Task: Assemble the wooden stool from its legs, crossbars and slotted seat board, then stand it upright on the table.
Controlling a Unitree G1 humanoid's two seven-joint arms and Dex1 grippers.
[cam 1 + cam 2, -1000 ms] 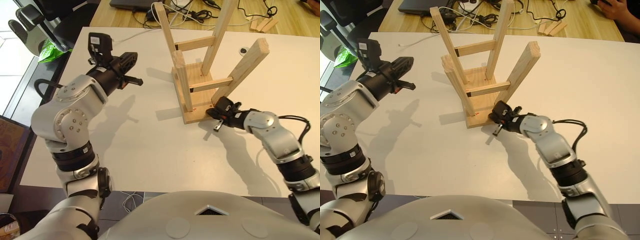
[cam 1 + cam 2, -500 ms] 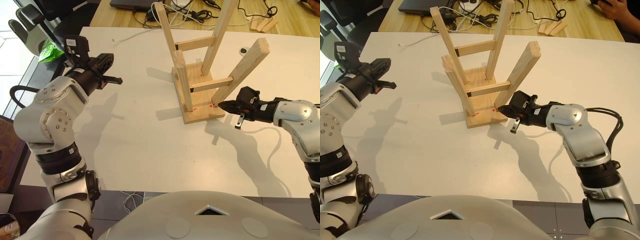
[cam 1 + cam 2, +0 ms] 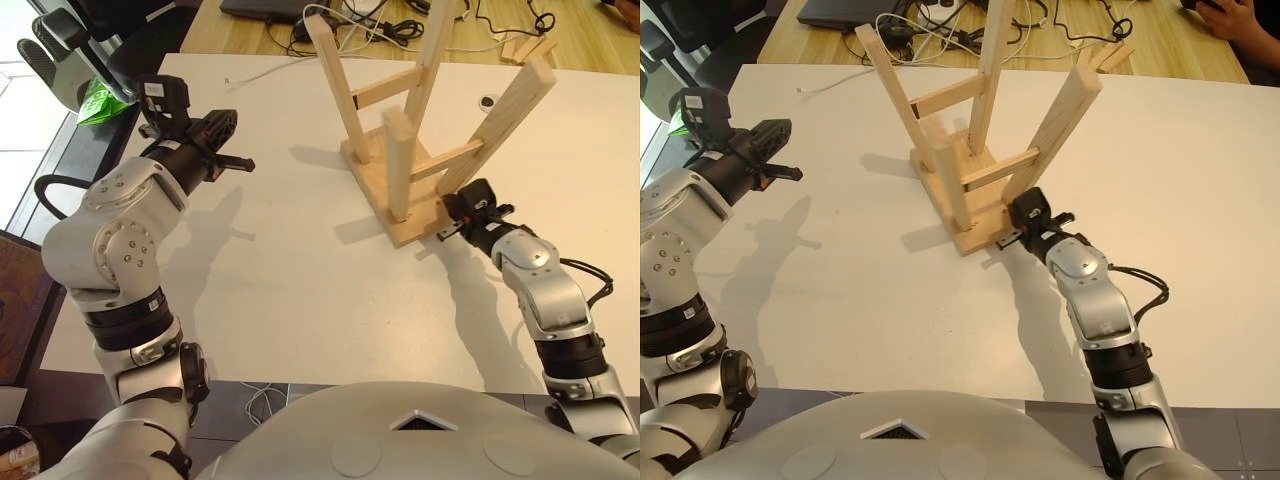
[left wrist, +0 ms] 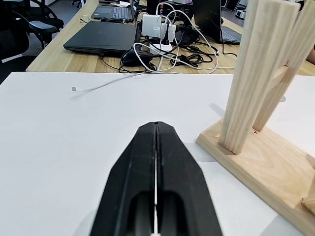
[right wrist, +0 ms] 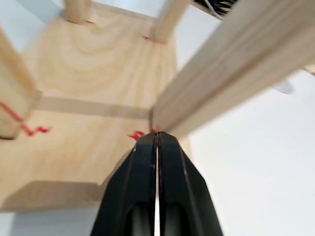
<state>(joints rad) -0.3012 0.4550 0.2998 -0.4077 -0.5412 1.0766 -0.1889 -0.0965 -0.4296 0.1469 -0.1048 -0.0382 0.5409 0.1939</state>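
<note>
the pale, square-cut wooden stool (image 3: 398,165) stands upside down on the far middle of the smooth white table (image 3: 300,290), its grained seat board (image 5: 98,64) down and its straight legs and crossbars (image 3: 385,88) up, with a dark laptop (image 4: 103,39) and tangled cables (image 4: 167,44) on the wooden desk (image 4: 54,54) beyond. the right gripper (image 5: 157,140) reaches in low from the near right, black fingers together on nothing, its tip at the foot of the right leg (image 5: 231,64). the left gripper (image 4: 156,129), likewise closed and empty, hovers raised over the table's left, well apart from the stool.
</note>
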